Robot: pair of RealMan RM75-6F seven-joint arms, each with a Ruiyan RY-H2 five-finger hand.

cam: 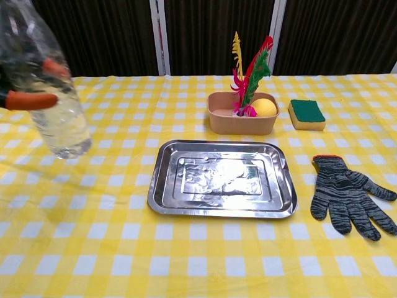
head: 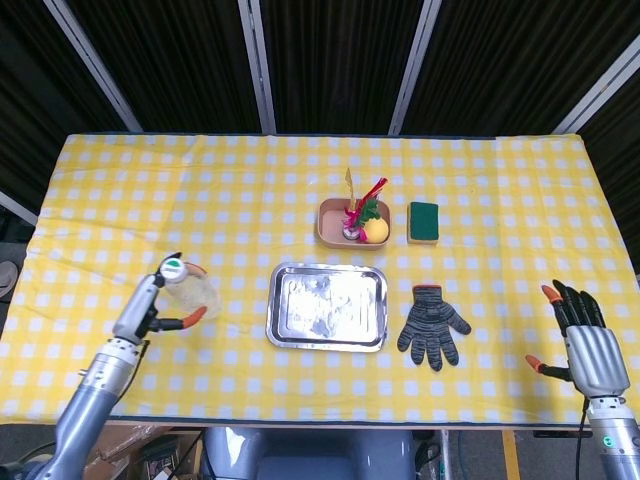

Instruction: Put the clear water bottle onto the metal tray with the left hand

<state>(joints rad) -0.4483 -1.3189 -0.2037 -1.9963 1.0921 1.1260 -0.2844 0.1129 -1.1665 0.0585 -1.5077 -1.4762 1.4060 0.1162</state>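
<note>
Clear plastic marks the task's object: the water bottle [head: 188, 288], its white cap green-marked on top in the head view, sits at centre left of that frame and at the far left edge of the chest view, where its base appears raised off the cloth. The left hand [head: 150, 305] grasps it, orange-tipped fingers [cam: 30, 99] wrapped round the body. The metal tray [head: 283, 330] lies at the middle of the frame, well apart from the bottle and bare. The right hand [head: 588, 345], at the lower right, holds nothing, its fingers spread apart.

Other items on the yellow checked table [head: 150, 190]: a dark knit glove [head: 432, 324] just right of the tray; a tan bowl [head: 334, 230] holding coloured feathers [cam: 251, 68] and a yellow ball [cam: 265, 107] above it; a green sponge [head: 424, 221] right of the bowl.

Judged stage: bottle in hand, placement not yet made.

Risks, as judgement:
- The thin wall may flex under the fingers, letting the bottle slip or tilt during carriage.
- The tray's raised rim could catch the bottle's base on a low approach and push the tray toward the glove.
- The bright, crinkled tray floor may be uneven; a tall, narrow bottle let go off-vertical could topple, rolling toward the bowl.
- The bottle partly leaves the chest view, so its tilt is hard to check there.
</note>
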